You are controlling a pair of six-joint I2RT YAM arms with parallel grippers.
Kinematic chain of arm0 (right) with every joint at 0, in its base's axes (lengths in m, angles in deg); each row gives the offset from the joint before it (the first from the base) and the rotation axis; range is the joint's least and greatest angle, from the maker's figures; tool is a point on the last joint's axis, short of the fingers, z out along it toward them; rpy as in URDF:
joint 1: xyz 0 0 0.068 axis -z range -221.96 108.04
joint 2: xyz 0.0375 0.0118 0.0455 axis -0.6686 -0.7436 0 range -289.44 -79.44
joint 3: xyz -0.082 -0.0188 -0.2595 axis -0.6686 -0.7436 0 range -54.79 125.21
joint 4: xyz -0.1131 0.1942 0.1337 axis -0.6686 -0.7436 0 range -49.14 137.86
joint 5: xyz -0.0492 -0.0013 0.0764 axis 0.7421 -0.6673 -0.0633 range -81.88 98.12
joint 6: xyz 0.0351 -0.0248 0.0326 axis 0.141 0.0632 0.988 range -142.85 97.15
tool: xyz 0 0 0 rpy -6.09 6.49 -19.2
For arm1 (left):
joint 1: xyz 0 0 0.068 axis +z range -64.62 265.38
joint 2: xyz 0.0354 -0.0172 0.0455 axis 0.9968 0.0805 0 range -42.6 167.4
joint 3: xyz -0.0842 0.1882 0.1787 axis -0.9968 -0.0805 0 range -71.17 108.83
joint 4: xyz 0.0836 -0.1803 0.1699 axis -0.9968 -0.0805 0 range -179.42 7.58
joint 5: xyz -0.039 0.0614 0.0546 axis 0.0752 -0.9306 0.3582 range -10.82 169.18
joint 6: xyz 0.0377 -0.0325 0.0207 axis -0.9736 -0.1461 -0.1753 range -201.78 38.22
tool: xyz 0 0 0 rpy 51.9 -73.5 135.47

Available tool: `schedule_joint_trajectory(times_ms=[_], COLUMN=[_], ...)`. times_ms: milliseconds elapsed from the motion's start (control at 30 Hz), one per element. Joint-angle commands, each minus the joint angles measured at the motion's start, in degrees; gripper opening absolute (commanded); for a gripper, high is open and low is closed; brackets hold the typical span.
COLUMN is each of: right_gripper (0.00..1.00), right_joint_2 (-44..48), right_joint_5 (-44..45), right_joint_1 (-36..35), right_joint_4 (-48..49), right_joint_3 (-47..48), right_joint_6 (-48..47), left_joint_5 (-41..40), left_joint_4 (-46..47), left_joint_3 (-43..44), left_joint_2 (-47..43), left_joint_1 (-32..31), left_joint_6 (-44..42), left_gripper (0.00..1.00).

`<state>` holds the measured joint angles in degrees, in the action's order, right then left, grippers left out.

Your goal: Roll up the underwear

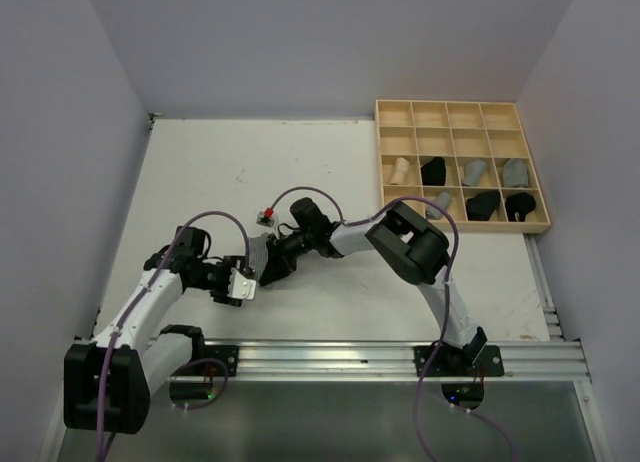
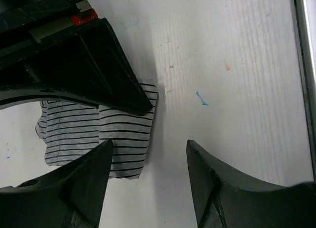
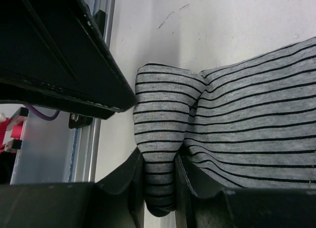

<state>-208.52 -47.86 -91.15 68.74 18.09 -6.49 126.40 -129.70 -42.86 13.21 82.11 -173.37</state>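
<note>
A grey underwear with thin black stripes lies on the white table between the two grippers. It also shows in the left wrist view and in the top view. My right gripper is shut on a bunched fold at the garment's edge. In the top view the right gripper reaches left across the table. My left gripper is open and empty, its left finger over the garment's corner, its right finger over bare table. It sits just left of the right gripper in the top view.
A pale wooden grid tray stands at the back right. Its lower cells hold rolled garments: one beige, several black and grey. A metal rail runs along the near table edge, close beside the grippers.
</note>
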Motion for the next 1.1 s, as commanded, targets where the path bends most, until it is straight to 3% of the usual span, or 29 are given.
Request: schedule_joint_trajectory(times_ms=[0, 267, 467, 533, 667, 700, 900, 1067], right_gripper=[0.0, 0.0, 0.01, 0.12, 0.36, 0.47, 0.55, 0.56], right_joint_2=[-6.5, -8.4, -7.9, -6.4, -0.4, 1.1, 15.6, 27.8], right_joint_5=[5.4, 4.7, 4.0, 4.7, 7.6, 8.9, 18.9, 27.0], right_joint_1=[0.0, 0.1, 1.4, 1.6, 2.5, 2.8, 5.7, 11.0], right_joint_4=[-8.5, -10.2, -6.0, -5.6, -7.9, -9.0, -19.4, -19.5], right_joint_3=[-2.2, -0.7, -1.4, -1.7, -1.9, -1.9, -1.6, -7.2], right_joint_6=[0.2, 0.6, 6.0, 7.8, 8.0, 7.5, 0.6, -1.3], left_joint_5=[-2.2, -8.3, -15.7, -16.8, -17.2, -17.2, -17.3, -15.8], left_joint_4=[12.7, 21.4, 18.3, 14.6, 10.3, 9.5, 3.1, -1.8], left_joint_3=[-0.9, -1.9, -4.3, -3.9, -2.7, -2.2, 4.8, 11.8], left_joint_2=[1.7, 8.2, 10.7, 12.9, 17.6, 19.8, 27.1, 36.6], left_joint_1=[-2.6, -10.3, -13.7, -13.7, -13.7, -13.7, -13.7, -13.6], left_joint_6=[6.0, 12.4, 9.4, 8.7, 9.0, 9.0, 10.8, 14.7], left_gripper=[0.65, 0.56, 0.21, 0.14, 0.1, 0.08, 0.05, 0.04])
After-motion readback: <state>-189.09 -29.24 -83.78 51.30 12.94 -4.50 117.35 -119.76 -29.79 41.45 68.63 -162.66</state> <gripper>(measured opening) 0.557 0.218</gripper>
